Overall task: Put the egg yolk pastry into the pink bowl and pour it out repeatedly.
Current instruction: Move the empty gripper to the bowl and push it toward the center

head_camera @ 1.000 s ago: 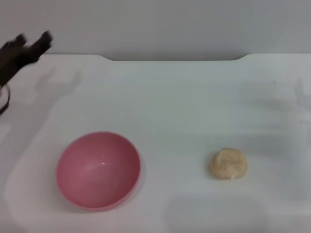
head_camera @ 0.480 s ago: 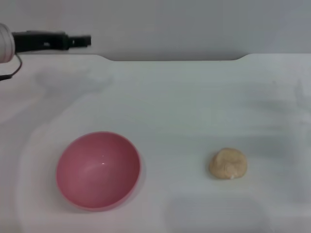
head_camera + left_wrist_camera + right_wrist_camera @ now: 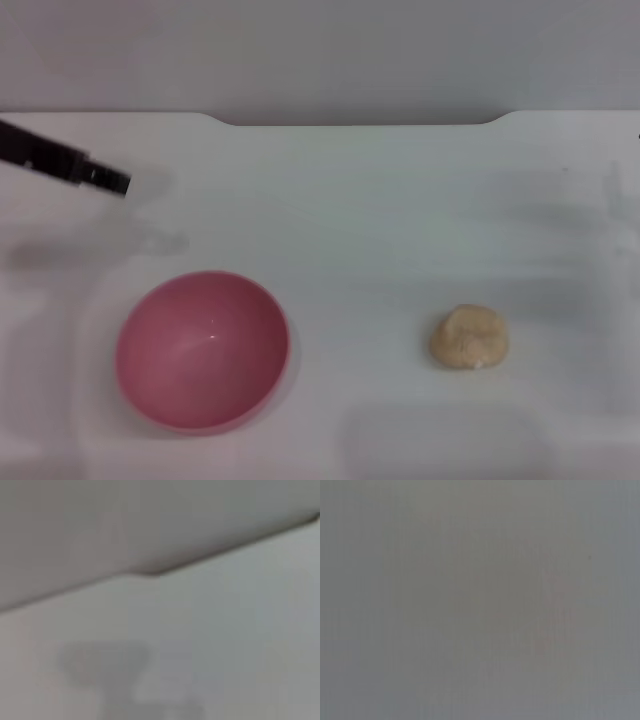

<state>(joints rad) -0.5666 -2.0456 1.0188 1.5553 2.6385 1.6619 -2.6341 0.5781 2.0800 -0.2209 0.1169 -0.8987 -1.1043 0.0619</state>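
The pink bowl (image 3: 202, 350) stands upright and empty on the white table at the front left. The egg yolk pastry (image 3: 469, 338), a lumpy pale tan ball, lies on the table to the right of the bowl, well apart from it. My left gripper (image 3: 115, 183) comes in from the left edge as a dark thin shape, behind and to the left of the bowl, above the table. My right gripper is out of view. The wrist views show neither the bowl nor the pastry.
The white table (image 3: 380, 220) has a far edge with a shallow notch at the middle. The left wrist view shows that table edge (image 3: 150, 573) and a faint shadow on the surface. The right wrist view shows only a plain grey field.
My left gripper has moved level from the far left corner and now sits closer to the bowl. The bowl and the pastry have not moved.
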